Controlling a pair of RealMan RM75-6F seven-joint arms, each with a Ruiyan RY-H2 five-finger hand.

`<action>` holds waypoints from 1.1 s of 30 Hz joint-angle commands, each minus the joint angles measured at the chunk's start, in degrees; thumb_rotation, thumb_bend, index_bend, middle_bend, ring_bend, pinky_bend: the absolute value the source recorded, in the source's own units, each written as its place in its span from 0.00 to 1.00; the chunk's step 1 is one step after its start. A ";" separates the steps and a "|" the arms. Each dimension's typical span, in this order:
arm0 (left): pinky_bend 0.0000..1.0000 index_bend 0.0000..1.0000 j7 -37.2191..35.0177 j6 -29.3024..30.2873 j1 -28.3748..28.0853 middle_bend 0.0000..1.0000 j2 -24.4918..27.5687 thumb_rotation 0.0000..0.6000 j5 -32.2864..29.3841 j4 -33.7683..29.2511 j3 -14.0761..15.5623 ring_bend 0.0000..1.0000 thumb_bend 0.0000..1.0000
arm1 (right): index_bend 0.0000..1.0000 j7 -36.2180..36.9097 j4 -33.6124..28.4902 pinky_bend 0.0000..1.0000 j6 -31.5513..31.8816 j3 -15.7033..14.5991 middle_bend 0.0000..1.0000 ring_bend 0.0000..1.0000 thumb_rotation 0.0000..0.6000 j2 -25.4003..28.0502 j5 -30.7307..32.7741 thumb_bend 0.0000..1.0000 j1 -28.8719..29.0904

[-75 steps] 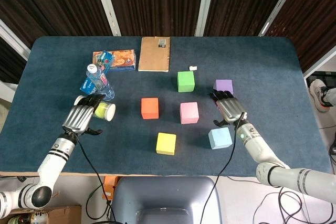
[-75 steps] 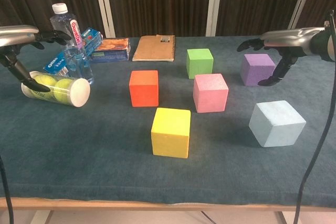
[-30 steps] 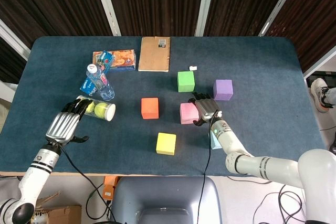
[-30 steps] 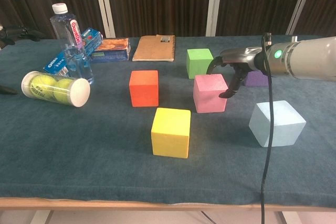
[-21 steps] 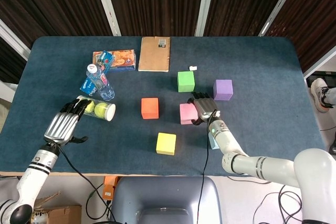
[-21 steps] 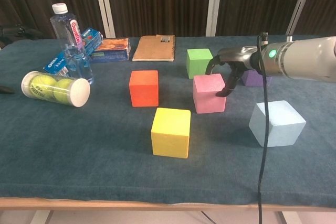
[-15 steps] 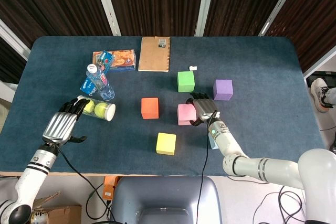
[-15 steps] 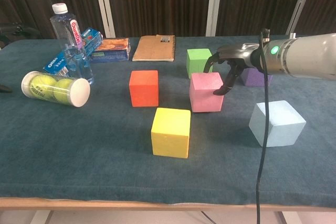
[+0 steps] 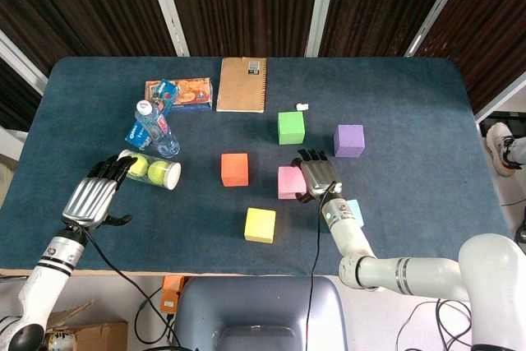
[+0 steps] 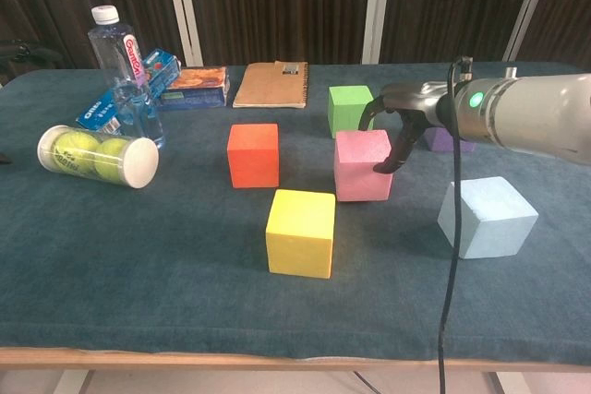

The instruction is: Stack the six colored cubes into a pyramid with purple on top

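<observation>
- On the table in the head view, the right hand (image 9: 316, 175) sits against the right side of the pink cube (image 9: 288, 182), fingers curved at its far and right faces; whether they truly clamp it I cannot tell.
- The pink cube lies further left than 2.5 s ago, closer to the orange cube (image 9: 234, 168); the hand has come over from the purple cube (image 9: 349, 140) and has been nudging it.
- The green cube (image 9: 291, 127) stands far of pink, the yellow cube (image 9: 260, 224) near-left, and the blue cube (image 9: 353, 212) peeks out from under the right forearm.
- The left hand (image 9: 92, 196) has drawn back nearer, fingers apart and holding nothing, just near of the ball tube (image 9: 150, 170).
- In the chest view, the right hand (image 10: 399, 119) arches over pink's (image 10: 363, 164) far right corner, thumb at its near face by the right edge, the other fingers hooked behind.
- Orange (image 10: 253, 155) is still about a cube's width from pink, while yellow (image 10: 301, 232), blue (image 10: 486, 216), green (image 10: 350, 110) and purple (image 10: 441, 139) rest apart.
- My reading: a base row is being gathered by sliding, and no cube is stacked yet.
- The left hand's fingertips show here at the left edge.
</observation>
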 commanded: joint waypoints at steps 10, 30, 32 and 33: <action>0.13 0.00 -0.32 -0.25 0.24 0.08 0.24 1.00 0.27 0.22 -0.08 0.03 0.03 | 0.15 -1.77 -0.11 0.00 -1.03 0.56 0.06 0.00 1.00 -0.10 1.97 0.22 0.05; 0.13 0.00 -0.15 0.89 1.26 0.08 1.06 1.00 0.96 -0.58 -0.17 0.03 0.03 | 0.10 3.71 -12.60 0.00 0.41 -1.35 0.04 0.00 1.00 10.22 -11.88 0.22 -6.47; 0.13 0.00 -0.51 1.05 1.53 0.08 1.26 1.00 1.30 -0.48 -0.12 0.03 0.03 | 0.11 4.84 -16.20 0.00 1.38 -3.38 0.03 0.00 1.00 13.24 -16.53 0.22 -8.91; 0.13 0.00 -0.62 1.09 1.63 0.08 1.34 1.00 1.41 -0.43 -0.08 0.03 0.03 | 0.11 5.34 -17.64 0.00 1.64 -4.47 0.03 0.00 1.00 14.67 -18.56 0.22 -10.05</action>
